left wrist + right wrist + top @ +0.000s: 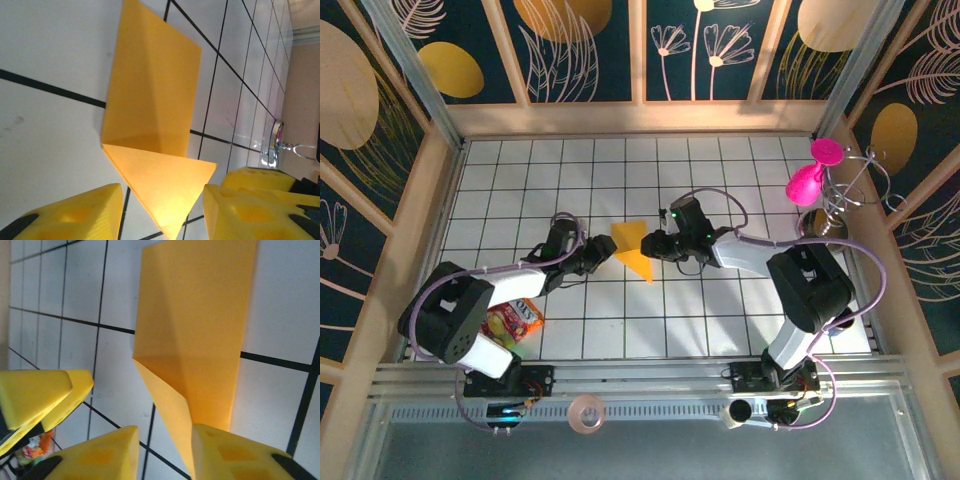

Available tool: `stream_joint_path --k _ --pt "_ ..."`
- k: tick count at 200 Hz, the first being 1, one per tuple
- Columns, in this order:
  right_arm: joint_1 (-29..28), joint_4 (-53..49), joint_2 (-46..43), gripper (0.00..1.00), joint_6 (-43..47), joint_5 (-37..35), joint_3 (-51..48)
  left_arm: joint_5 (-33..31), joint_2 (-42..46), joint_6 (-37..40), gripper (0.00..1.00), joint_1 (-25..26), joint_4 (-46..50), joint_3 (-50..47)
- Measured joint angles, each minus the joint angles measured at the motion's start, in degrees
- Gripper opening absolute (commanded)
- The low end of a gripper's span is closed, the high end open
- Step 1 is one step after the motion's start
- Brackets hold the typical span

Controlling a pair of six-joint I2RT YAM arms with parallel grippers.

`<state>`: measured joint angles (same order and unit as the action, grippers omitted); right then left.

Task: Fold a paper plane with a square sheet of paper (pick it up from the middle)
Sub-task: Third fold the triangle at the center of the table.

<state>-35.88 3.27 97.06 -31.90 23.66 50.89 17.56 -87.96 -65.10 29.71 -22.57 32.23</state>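
The square sheet of paper is orange-yellow and partly folded, lying on the white tiled table between my two grippers. In the left wrist view the paper shows a raised panel and a triangular flap pointing down between my fingers. My left gripper is open, with its yellow fingers standing clear on either side of the flap. In the right wrist view the paper rises from a crease. My right gripper is open too, and the flap's edge runs beside its right finger. In the top view the left gripper and the right gripper face each other across the paper.
A multicoloured snack packet lies by the left arm's base. A pink balloon-like figure on a wire stand is at the back right. A tape roll sits on the front rail. Wooden walls enclose the table.
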Motion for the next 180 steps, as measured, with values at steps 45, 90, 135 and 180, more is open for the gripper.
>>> stream_joint_path --k 45,90,135,180 --pt "0.83 -0.5 3.23 0.35 3.34 0.59 0.63 0.57 -2.47 -1.36 0.47 1.33 -1.31 0.0" --pt "1.07 -0.26 5.53 0.17 5.03 3.3 1.27 0.7 -3.63 -1.68 0.47 1.38 -1.53 0.0" --pt "1.73 0.22 6.29 0.05 5.79 4.55 1.46 1.55 -4.72 -2.05 0.47 1.38 -1.84 0.0" --pt "2.27 0.63 6.99 0.04 5.86 4.79 1.46 2.08 -5.66 -2.29 0.41 1.38 -2.6 0.13"
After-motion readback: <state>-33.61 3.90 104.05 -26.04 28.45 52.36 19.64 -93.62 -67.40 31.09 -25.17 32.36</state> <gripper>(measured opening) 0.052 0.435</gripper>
